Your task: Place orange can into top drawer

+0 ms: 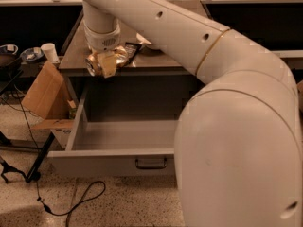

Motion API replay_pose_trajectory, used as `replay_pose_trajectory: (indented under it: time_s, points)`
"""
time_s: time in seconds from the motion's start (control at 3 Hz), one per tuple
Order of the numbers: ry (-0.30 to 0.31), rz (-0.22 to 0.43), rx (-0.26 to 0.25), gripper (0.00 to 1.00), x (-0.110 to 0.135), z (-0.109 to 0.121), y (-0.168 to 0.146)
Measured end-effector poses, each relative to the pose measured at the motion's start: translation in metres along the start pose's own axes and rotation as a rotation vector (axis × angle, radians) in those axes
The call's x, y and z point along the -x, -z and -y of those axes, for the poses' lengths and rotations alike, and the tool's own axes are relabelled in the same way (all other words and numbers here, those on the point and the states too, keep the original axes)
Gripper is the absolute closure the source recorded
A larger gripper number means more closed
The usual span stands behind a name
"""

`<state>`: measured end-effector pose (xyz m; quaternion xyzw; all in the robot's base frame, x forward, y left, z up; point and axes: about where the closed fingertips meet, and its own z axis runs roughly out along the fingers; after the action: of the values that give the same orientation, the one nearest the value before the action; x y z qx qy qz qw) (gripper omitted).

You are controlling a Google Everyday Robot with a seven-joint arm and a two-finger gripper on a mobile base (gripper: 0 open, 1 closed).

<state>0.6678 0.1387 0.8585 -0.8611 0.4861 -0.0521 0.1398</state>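
The orange can point(99, 62) is a shiny, wrinkly gold-and-silver cylinder. My gripper point(107, 64) is shut on it and holds it at the front edge of the counter point(156, 63), just over the back left of the open drawer. The top drawer point(113, 157) is grey, pulled far out below the counter, with nothing visible inside; its dark bar handle point(151, 163) is on the front. My big white arm fills the right side and hides the drawer's right part.
A flat black packet point(133, 48) and part of a white bowl point(143, 41) lie on the counter behind the gripper. A cardboard box point(45, 96), a white cup point(49, 52) and small bowls point(32, 54) are at left. A cable point(71, 200) lies on the floor.
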Motion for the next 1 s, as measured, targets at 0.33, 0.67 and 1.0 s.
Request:
replay_pose_trajectory:
  time_s: [0.33, 0.67, 1.0]
  points:
    - [-0.019, 0.014, 0.088, 1.00, -0.012, -0.018, -0.025]
    - [-0.040, 0.019, 0.160, 1.00, -0.017, -0.037, -0.039]
    - [-0.064, 0.016, 0.238, 1.00, -0.015, -0.057, -0.048]
